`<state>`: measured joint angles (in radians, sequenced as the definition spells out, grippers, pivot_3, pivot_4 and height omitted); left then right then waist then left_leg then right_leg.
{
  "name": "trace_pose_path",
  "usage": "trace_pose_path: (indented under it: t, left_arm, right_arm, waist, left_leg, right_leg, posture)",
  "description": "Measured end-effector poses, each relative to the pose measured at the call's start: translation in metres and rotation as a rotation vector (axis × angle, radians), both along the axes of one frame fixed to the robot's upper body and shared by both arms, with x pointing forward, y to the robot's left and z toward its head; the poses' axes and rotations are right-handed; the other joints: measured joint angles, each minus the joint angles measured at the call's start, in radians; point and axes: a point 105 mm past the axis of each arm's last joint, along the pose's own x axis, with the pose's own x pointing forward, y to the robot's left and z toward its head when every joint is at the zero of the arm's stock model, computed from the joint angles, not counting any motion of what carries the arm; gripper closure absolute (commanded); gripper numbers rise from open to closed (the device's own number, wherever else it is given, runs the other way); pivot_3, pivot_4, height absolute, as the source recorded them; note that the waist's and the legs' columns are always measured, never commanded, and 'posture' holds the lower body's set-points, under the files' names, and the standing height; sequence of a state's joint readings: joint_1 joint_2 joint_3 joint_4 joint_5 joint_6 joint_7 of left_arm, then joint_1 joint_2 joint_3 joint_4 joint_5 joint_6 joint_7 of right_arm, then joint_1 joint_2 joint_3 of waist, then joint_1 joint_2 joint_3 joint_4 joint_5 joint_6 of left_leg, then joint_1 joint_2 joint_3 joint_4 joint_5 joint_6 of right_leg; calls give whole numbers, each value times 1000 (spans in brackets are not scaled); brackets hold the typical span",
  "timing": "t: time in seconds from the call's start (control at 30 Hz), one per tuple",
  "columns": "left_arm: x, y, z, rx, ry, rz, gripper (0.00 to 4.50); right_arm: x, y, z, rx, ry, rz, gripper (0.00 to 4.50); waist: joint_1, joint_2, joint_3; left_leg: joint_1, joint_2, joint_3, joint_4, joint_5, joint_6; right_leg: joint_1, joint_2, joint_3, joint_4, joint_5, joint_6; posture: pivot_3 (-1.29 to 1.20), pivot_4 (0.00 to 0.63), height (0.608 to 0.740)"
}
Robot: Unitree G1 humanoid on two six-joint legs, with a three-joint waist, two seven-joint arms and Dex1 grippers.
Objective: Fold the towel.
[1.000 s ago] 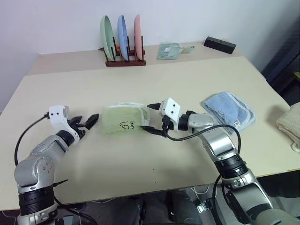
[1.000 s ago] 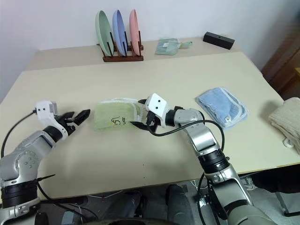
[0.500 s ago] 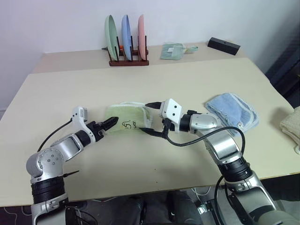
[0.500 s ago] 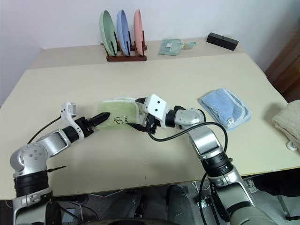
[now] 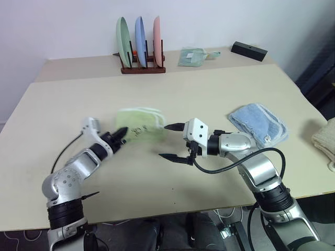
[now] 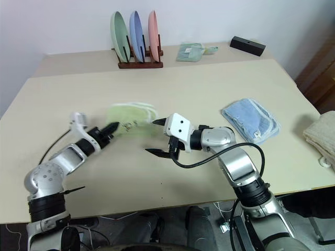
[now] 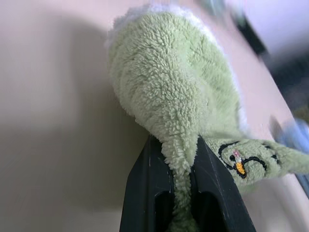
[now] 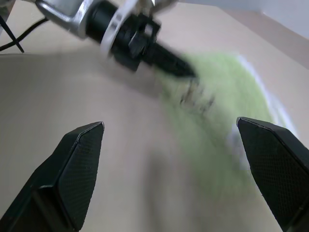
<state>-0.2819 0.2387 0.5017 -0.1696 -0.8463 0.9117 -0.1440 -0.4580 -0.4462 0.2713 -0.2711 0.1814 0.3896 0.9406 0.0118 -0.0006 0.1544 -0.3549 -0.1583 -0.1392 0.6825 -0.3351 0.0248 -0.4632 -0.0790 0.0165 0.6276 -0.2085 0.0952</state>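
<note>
Left hand (image 7: 181, 159): I pinch a fold of the towel (image 5: 140, 123) tight between my fingers.
Towel: bunched mid-surface (image 5: 209, 94), nearer its left edge.
Right hand (image 5: 171, 141): fingers spread wide, empty, just beside the towel.

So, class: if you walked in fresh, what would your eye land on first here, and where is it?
First, the light green towel near the table's middle, an edge pinched in the shut left gripper. Next, the right gripper beside it, fingers spread wide and apart from the cloth. Then the three coloured plates upright in a rack at the far edge.
</note>
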Motion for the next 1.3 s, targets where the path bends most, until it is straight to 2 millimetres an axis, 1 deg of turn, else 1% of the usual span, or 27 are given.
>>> trace_pose_path:
  t: [0.03, 0.1, 0.13, 0.2, 0.27, 0.33, 0.4, 0.47, 0.53, 0.57, 0.6, 0.63, 0.73, 0.8, 0.83, 0.9, 0.93, 1.0, 1.07, 1.1, 1.17, 1.2, 1.3]
  left_arm:
    - [0, 17, 3, 3, -8, 90, 4431]
    - [-6, 62, 6, -9, -14, 332, 4431]
    - [-14, 84, 6, -12, -14, 449, 4431]
    - [-41, 129, 2, -29, 0, 690, 4431]
    - [-65, 154, -9, -60, 37, 850, 4431]
    - [-82, 163, -20, -94, 72, 934, 4431]
    - [-92, 162, -31, -122, 107, 964, 4431]
    - [-95, 159, -39, -135, 139, 968, 4431]
    - [-93, 155, -38, -142, 131, 945, 4431]
    - [-92, 152, -35, -155, 116, 931, 3709]
    - [-89, 147, -32, -175, 99, 911, 3345]
    - [-87, 143, -31, -195, 89, 890, 2876]
    - [-87, 136, -31, -224, 90, 859, 1283]
    - [-91, 134, -35, -221, 111, 854, 248]
    - [-97, 132, -35, -185, 119, 826, 59]
    - [-109, 126, -37, -118, 141, 774, 59]
    - [-118, 122, -40, -88, 160, 741, 59]
    - [-132, 114, -41, -71, 161, 678, 59]
    - [-140, 99, -36, -9, 145, 559, 59]
    - [-141, 89, -30, 64, 132, 477, 59]
    - [-134, 64, -13, 218, 77, 301, 59]
    - [-127, 52, -6, 284, 37, 234, 59]
    - [-102, 19, 8, 483, -68, 74, 59]
  right_arm:
    - [0, -1, 0, -3, -1, -2, 0]
    - [1, -2, 1, -4, -4, -5, 0]
    - [1, -2, 1, -4, -5, -6, 0]
    - [2, -2, 1, -4, -5, -6, 0]
    - [1, -2, 1, -5, -4, -3, 0]
    - [1, -2, 1, -7, -4, 5, 0]
    - [1, 0, 2, -10, -7, 17, 0]
    - [1, 1, 4, -10, -16, 28, 0]
    - [2, 1, 4, -10, -16, 31, 0]
    - [2, 0, 2, -11, -12, 32, 0]
    - [2, 0, 1, -13, -7, 33, 0]
    - [2, 1, 1, -15, -5, 35, 0]
    - [2, 1, 0, -16, -7, 40, 0]
    - [2, 1, 0, -16, -6, 39, 0]
    - [2, 1, 0, -16, -8, 41, 0]
    - [2, 1, 0, -15, -14, 44, 0]
    - [2, 1, 0, -16, -15, 46, 0]
    - [1, 0, -1, -18, -14, 47, 0]
    - [2, -2, -2, -21, -14, 45, 0]
    - [2, -5, -2, -21, -10, 39, 0]
    - [4, -13, -4, -32, 0, 19, 0]
    - [5, -18, -7, -33, 11, 2, 0]
    - [9, -35, -21, -42, 69, -56, 0]
  waist:
    - [0, 0, 0]
    - [0, 0, 0]
    - [0, 0, 0]
    - [1, 0, 0]
    - [5, 0, 0]
    - [20, -2, -1]
    - [33, -4, -1]
    - [36, -6, -2]
    - [34, -8, -2]
    - [32, -8, -2]
    - [31, -8, -2]
    - [29, -8, -2]
    - [25, -8, -2]
    - [25, -8, -2]
    - [25, -8, -2]
    - [24, -8, -2]
    - [24, -8, -2]
    - [27, -7, -2]
    - [30, -8, -1]
    - [33, -9, -1]
    - [39, -8, 0]
    - [42, -8, 0]
    - [41, -8, 0]
  left_leg:
    - [0, 0, 0, 0, 0, 0]
    - [0, 0, 0, 0, 0, 0]
    - [0, 0, 0, 0, 0, 0]
    - [0, 0, 0, 0, 0, 0]
    - [0, 0, 0, 0, 0, 0]
    - [0, 0, 0, 1, 0, 0]
    - [1, 0, 0, 2, 0, 0]
    - [1, 0, 0, 2, 0, 0]
    - [1, 0, 0, 2, 0, 0]
    - [1, 0, 0, 2, 0, 0]
    - [1, 0, 0, 2, 0, 0]
    - [1, 0, 0, 1, 0, 0]
    - [1, 0, 0, 1, 0, 0]
    - [1, 0, 0, 1, 0, 0]
    - [1, 0, 0, 1, 0, 0]
    - [2, 0, 1, 0, 0, 0]
    - [2, 0, 1, 0, 0, 0]
    - [2, 0, 1, 0, 0, 0]
    - [2, 0, 1, 0, 0, 0]
    - [1, 0, 1, 0, -1, 0]
    - [2, 0, 1, 0, -1, 0]
    - [2, 0, 1, 0, -1, 0]
    - [2, 0, 1, 0, -1, 0]
  right_leg:
    - [0, 0, 0, 0, 0, 0]
    - [0, 0, 0, 0, 0, 0]
    - [0, 0, 0, 0, 0, 0]
    - [0, 0, 0, -1, 0, 0]
    - [1, 0, 0, -2, 0, 0]
    - [2, 0, 0, -2, 0, 0]
    - [4, 0, 0, -2, 0, 0]
    - [4, 0, 0, -2, 0, 0]
    - [3, 0, 0, -2, 0, 0]
    - [4, 0, 0, -2, 0, 0]
    - [3, 0, 0, -2, 0, 0]
    - [3, 0, 0, -1, 0, 0]
    - [2, 0, 0, -1, 0, 0]
    - [2, 1, 0, -1, 0, 0]
    - [2, 1, 0, -1, 0, 0]
    - [2, 1, 1, -2, 0, 0]
    - [2, 1, 1, -2, 0, 0]
    - [3, 1, 1, -2, 0, 0]
    - [3, 0, 1, -2, 0, 0]
    - [3, 0, 1, -2, 0, 0]
    - [6, 0, 0, -4, 0, -1]
    - [6, 0, 0, -5, 0, -1]
    - [5, 0, 0, -5, 0, 0]
  posture:
    - [0, 150, 740]
    - [0, 150, 740]
    - [0, 150, 740]
    - [0, 150, 740]
    - [0, 150, 740]
    - [0, 150, 740]
    - [0, 150, 740]
    - [0, 150, 740]
    - [0, 150, 740]
    - [0, 150, 740]
    - [0, 150, 740]
    - [0, 150, 740]
    - [0, 150, 740]
    - [0, 150, 740]
    - [0, 150, 740]
    - [0, 150, 740]
    - [0, 150, 740]
    - [0, 150, 740]
    - [0, 150, 740]
    - [0, 150, 740]
    - [0, 150, 740]
    - [0, 150, 740]
    - [0, 150, 740]
